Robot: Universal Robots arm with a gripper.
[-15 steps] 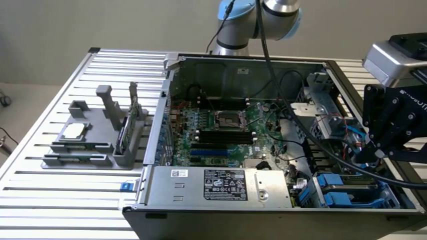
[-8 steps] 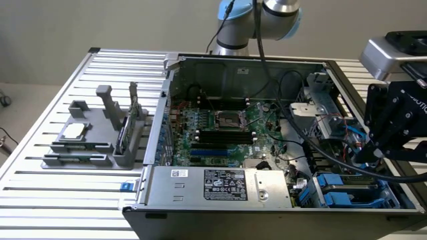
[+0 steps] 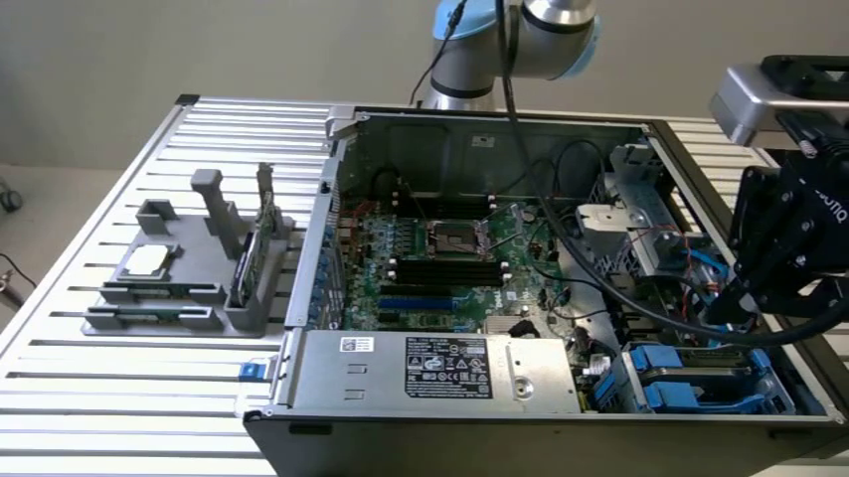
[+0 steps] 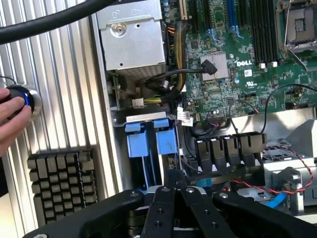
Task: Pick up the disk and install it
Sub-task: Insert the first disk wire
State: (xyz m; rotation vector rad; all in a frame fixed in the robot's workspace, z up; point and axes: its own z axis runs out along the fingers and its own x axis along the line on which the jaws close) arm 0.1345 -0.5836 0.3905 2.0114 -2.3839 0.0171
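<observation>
- Here's the gripper [image 3: 730,313], hanging over the open case [image 3: 308,248] at about four o'clock from the motherboard [image 3: 444,268], right above the drive bay [image 3: 772,376].
- In the wrist view the gripper [image 4: 177,174] looks drawn together. The tips meet and I see nothing between them.
- My read is that the disk [image 4: 166,143] sits down in that bay, edge-on, just beyond the fingertips, with its blue rails [image 4: 136,145] showing.
- In the exterior view the disk [image 3: 670,386] lies at five o'clock in the case, just beside the power supply [image 3: 438,363].
- I'd judge it a metal drive: stiff, no give, and fairly heavy for its bulk. The smooth faces could slip, and it won't forgive a knock or a drop.
- The best hold, I'd say, is across the two long edges on the plastic rails, near the middle so it stays level.
- Off to the side, a hand [image 4: 10,116] rests on a blue-lit button [image 4: 22,96].
</observation>
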